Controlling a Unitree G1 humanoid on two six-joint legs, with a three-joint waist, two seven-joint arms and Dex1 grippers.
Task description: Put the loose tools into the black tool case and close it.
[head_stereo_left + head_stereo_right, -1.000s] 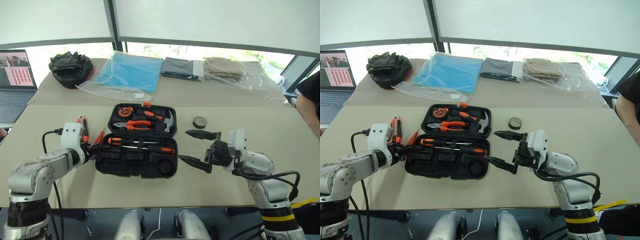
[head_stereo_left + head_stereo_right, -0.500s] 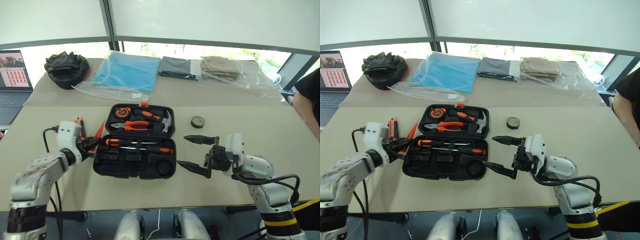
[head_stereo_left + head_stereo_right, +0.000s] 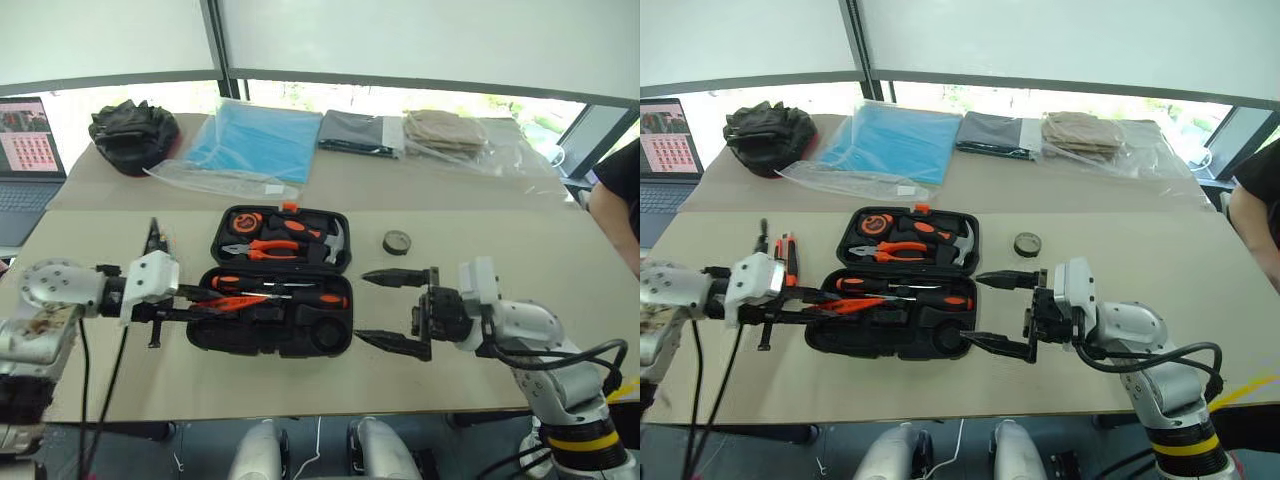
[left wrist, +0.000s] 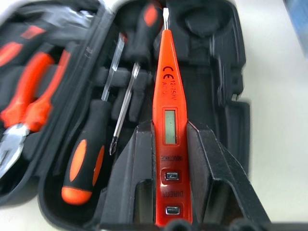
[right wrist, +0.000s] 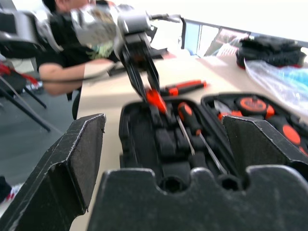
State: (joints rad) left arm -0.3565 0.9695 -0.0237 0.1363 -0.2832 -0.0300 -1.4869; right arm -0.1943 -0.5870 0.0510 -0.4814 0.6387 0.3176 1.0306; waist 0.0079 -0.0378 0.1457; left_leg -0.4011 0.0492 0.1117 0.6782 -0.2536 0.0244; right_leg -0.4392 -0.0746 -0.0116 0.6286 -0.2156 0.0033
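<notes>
Holding the small slim orange voltage tester [image 4: 169,120] by its butt end, with the left gripper [image 3: 185,302] clamped narrow at left of centre, over the open black tool case [image 3: 275,335] in mid-frame. Looks light, rigid, smooth plastic, likely slippery and apt to pivot; better gripped mid-body. Gaping wide and empty at lower right: right gripper [image 3: 392,310].

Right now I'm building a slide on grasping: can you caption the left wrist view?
Left hand holds the slim orange voltage tester over the open black tool case.
</notes>
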